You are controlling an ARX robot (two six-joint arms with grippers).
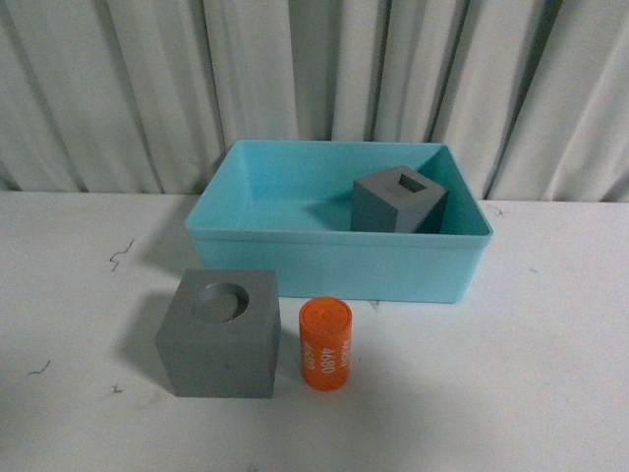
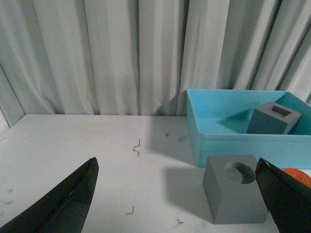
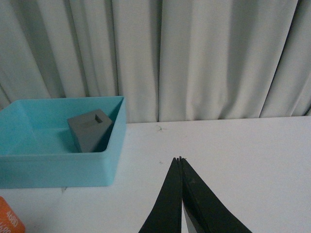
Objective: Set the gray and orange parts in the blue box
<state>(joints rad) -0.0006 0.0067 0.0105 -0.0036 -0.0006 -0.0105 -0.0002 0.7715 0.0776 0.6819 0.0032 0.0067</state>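
1 matte gray cube with a square hole (image 1: 398, 202) sits tilted inside the light turquoise plastic tub (image 1: 334, 261), near its right wall. The gray cube with a round dip (image 1: 221, 334) stands on the white table (image 1: 511, 393) in front of the tub. The small orange cylinder marked "4680" (image 1: 325, 345) stands just beside it. The left gripper (image 2: 176, 162) is spread wide, holding nothing. The right gripper (image 3: 180, 162) is pressed together, holding nothing.

Prob. lab test setup: white table (image 1: 550, 393) w/ curtain (image 1: 295, 69) backdrop
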